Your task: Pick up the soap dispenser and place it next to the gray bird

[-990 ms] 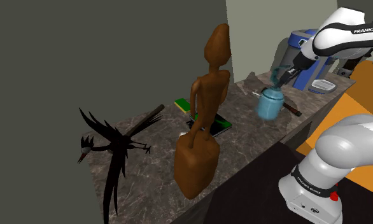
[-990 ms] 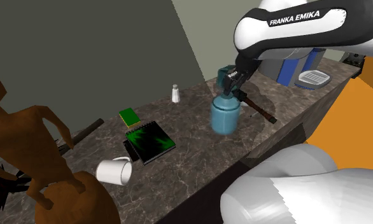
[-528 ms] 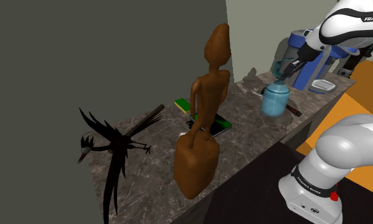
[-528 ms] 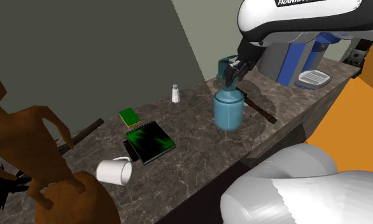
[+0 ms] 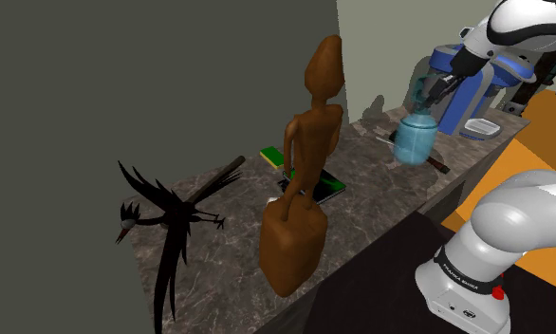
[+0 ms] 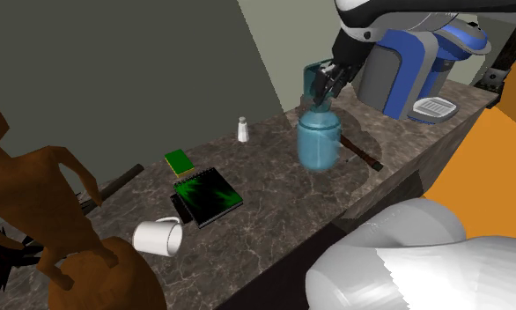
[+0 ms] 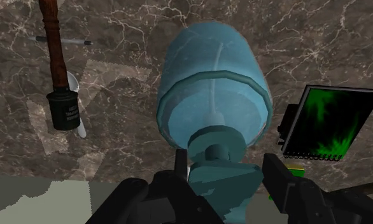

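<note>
The soap dispenser point(image 5: 413, 141) point(image 6: 320, 141) point(image 7: 214, 89) is a blue-teal bottle with a pump head. It hangs above the dark marble counter point(image 5: 231, 277), near the counter's far end in the shoulder view. My gripper point(image 5: 428, 95) point(image 6: 323, 82) point(image 7: 226, 172) is shut on its pump head, with a black finger on each side. The bird point(image 5: 167, 223) looks black, with spiky wings. It stands on the counter at the shoulder view's left, far from the dispenser.
A tall brown figure point(image 5: 305, 171) point(image 6: 62, 238) stands between the bird and the dispenser. Around them lie a green-black notebook point(image 6: 208, 195) point(image 7: 328, 124), a green sponge point(image 6: 178, 161), a tipped white mug point(image 6: 157, 236), a shaker point(image 6: 243, 129) and a brown-handled tool point(image 7: 55, 57). A blue machine point(image 6: 415, 66) stands behind.
The gripper has risen with the soap dispenser in it, lifting it higher above the counter and a little toward the blue machine.
</note>
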Robot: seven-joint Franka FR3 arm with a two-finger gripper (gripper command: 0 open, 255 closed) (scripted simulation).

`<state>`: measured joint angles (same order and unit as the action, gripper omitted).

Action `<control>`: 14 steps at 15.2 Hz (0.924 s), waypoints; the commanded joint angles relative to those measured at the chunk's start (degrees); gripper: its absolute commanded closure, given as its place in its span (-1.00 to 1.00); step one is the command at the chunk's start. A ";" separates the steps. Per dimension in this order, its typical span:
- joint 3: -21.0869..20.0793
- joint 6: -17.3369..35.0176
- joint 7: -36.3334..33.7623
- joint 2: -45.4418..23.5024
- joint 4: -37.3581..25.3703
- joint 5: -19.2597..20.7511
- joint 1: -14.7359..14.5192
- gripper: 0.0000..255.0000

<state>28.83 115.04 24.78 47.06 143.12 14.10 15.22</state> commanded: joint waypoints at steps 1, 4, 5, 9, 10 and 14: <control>-0.46 -1.60 -0.07 0.03 -1.61 -0.36 -0.19 1.00; -1.05 -3.76 -0.18 -0.15 -3.95 -0.87 -0.49 1.00; -1.24 -4.47 -0.21 -0.23 -4.75 -1.03 -0.60 1.00; -1.93 -7.28 -0.31 -0.70 -8.02 -1.67 -1.02 1.00; -2.09 -7.98 -0.34 -0.85 -8.87 -1.83 -1.13 1.00; -2.68 -10.73 -0.41 -1.56 -12.32 -2.44 -1.57 1.00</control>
<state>26.26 105.00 24.34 45.67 131.71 11.80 13.74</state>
